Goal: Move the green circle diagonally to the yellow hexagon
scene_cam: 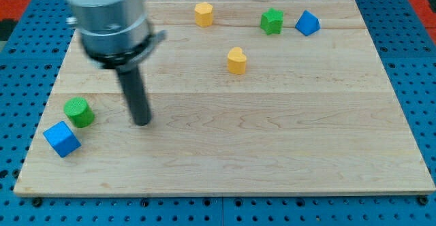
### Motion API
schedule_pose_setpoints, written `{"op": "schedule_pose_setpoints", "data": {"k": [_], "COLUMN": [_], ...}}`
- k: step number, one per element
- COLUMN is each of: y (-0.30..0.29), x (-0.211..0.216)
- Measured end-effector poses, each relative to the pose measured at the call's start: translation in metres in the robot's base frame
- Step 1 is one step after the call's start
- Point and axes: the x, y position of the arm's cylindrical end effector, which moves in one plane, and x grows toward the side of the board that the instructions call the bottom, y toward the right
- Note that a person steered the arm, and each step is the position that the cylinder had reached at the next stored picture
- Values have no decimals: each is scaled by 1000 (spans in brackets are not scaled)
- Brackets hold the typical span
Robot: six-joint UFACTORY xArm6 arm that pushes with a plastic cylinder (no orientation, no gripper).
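Camera view. A wooden table [272,151] is seen lying on a blue perforated base [10,83]. The arm's grey cylindrical housing [109,18] is observed toward the view's upper left, with a straight dark rod [135,93] descending from it. My tip [142,123] is found resting on the table.

The green circle [80,111] is taken as the landmark. It is located near the table's left edge, in the lower half of the view. My tip is placed just to its right and slightly lower, apart from it; no contact is visible. A blue cube [62,139] is noted just below and to the left of the green circle, close to it, though touching cannot be confirmed.

The yellow hexagon [203,13] is recorded well apart from the green circle, up and to its right, near the table's top edge. A yellow heart-shaped block [236,60] is seen further right of the circle and somewhat higher. A green star-shaped block [272,21] and a blue block [307,23] are noted farthest to the circle's upper right, side by side.

No grasping tool is fitted, so no spread or pressed state can be reported.
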Motion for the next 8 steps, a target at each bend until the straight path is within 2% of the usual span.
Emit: {"op": "schedule_pose_setpoints", "data": {"k": [1,2,4,6,8], "y": [-75,-109,-124,-124,-103], "x": [8,12,7,-33,-96]}}
